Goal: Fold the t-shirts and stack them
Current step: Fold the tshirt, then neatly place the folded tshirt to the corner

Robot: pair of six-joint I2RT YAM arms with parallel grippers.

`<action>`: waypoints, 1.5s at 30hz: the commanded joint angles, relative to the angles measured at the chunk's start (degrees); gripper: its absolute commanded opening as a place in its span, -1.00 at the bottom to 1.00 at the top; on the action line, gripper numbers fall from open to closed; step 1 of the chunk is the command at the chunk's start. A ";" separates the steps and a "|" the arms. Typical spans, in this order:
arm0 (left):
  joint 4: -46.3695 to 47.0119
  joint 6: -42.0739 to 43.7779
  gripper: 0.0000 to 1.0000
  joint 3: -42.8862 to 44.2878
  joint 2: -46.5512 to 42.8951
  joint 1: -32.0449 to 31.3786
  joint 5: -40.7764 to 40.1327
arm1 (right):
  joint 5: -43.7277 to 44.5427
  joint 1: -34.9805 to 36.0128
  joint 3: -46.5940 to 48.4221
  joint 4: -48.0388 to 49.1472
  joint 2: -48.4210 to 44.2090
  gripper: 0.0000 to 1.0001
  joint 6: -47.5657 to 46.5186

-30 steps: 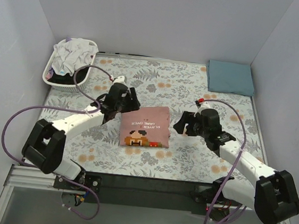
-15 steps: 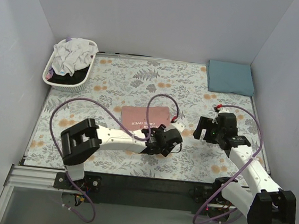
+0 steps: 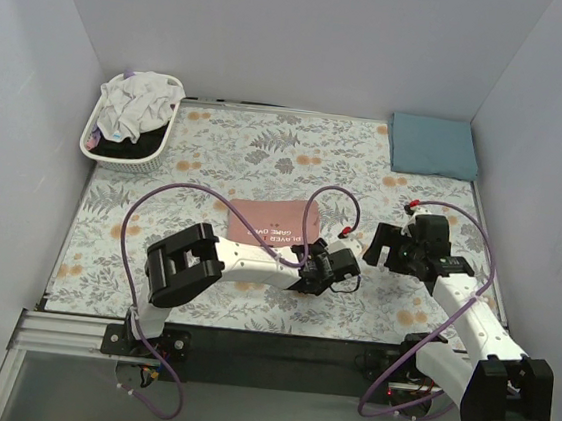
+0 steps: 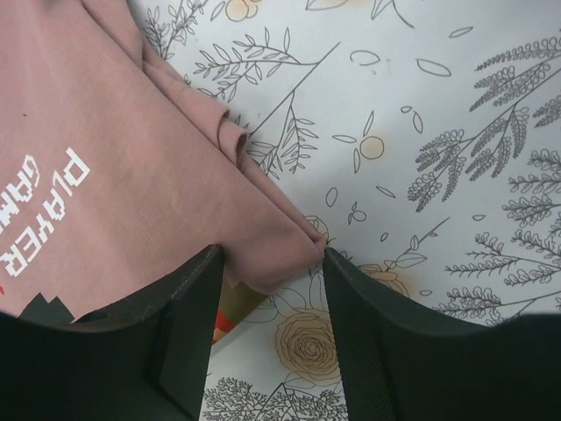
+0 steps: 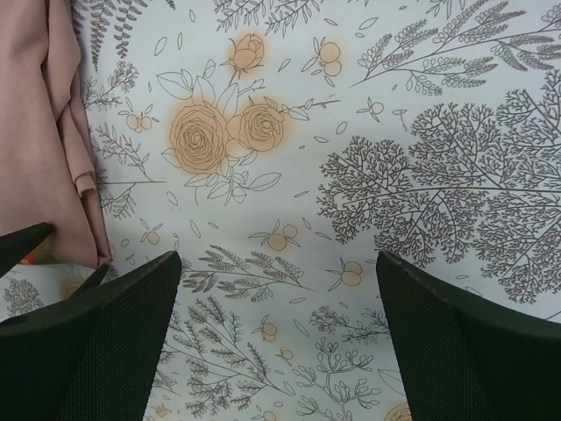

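I am holding my left pincer [image 4: 272,276] with jaws apart astride the near right corner of the folded dusty-pink cloth t-shirt [image 3: 272,222], which is lying flat on the grey-and-orange floral cloth [image 3: 267,149]; my right pincer [image 5: 276,263] is hanging wide open just right of that shirt, gripping nothing. Risk as I am judging it: a shallow pinch may be catching only the top layers and peeling the fold open, or snagging the floral cloth beneath.

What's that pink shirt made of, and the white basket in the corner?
Pink t-shirt: soft matte knit cloth, probably cotton, since it lies in limp, layered folds with rolled edges. Basket: looks like white moulded plastic, with stiff slatted walls that hold their shape.
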 commanded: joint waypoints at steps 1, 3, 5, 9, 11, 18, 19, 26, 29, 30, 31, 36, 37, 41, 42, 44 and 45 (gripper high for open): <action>-1.71 1.13 -0.06 1.28 0.45 -0.50 -1.12 | -2.86 -0.40 -0.81 1.06 -0.72 0.97 -0.30; -2.15 0.95 -0.13 1.28 0.98 -0.50 -0.33 | -4.34 -0.40 -1.16 1.85 -0.72 0.97 -0.12; -2.68 0.51 -0.28 1.28 1.85 -0.58 0.03 | -6.02 -0.40 -1.51 3.16 -0.81 0.97 -0.30; -3.91 -0.54 -0.65 1.28 3.08 -0.58 -0.32 | -10.76 -0.40 -2.39 6.16 -0.46 0.97 -0.13; -4.09 -1.07 -0.78 1.20 3.09 -0.58 -0.58 | -11.91 -0.40 -2.74 8.53 0.33 0.97 0.84; -3.04 -3.09 -1.00 -0.12 -2.96 -0.50 -3.40 | -18.48 -0.40 -6.17 20.39 7.00 0.97 10.85; -2.16 -3.27 -1.00 -0.73 -4.02 -0.50 -3.40 | -20.07 -0.40 -6.52 24.14 8.23 0.97 11.65; 1.18 -3.88 -1.00 -4.51 -11.58 -0.50 -3.22 | -29.58 -0.05 -7.76 40.60 18.69 0.97 24.12; 1.62 -3.97 -1.00 -5.57 -13.17 -0.50 -3.57 | -30.63 0.56 -7.41 46.49 22.55 0.97 28.33; 1.63 -4.06 -1.00 -5.75 -13.43 -0.41 -3.57 | -31.16 1.00 -7.06 47.81 23.79 0.97 29.31; 1.80 -4.06 -1.00 -5.92 -13.52 -0.41 -3.57 | -31.25 1.44 -6.53 49.39 25.11 0.97 29.93; 1.89 -3.97 -1.00 -6.01 -13.44 -0.41 -3.84 | -31.86 7.06 -4.67 56.59 34.42 0.97 36.86; 1.80 -4.06 -1.00 -6.01 -13.35 -0.41 -3.92 | -31.69 7.94 -4.68 60.35 35.48 0.97 38.18; 1.80 -4.32 -1.00 -5.92 -13.17 -0.41 -3.40 | -30.55 12.94 -2.84 62.59 40.84 0.95 40.92; 1.80 -4.50 -1.00 -6.01 -13.09 -0.41 -3.31 | -29.94 13.57 -2.49 62.67 41.46 0.94 40.92; 1.98 -4.50 -1.00 -6.01 -13.26 -0.41 -3.05 | -29.23 15.15 -1.78 62.85 43.13 0.90 40.92; 1.98 -4.50 -1.00 -5.84 -13.09 -0.41 -2.70 | -28.62 15.41 -1.60 62.85 43.57 0.88 40.92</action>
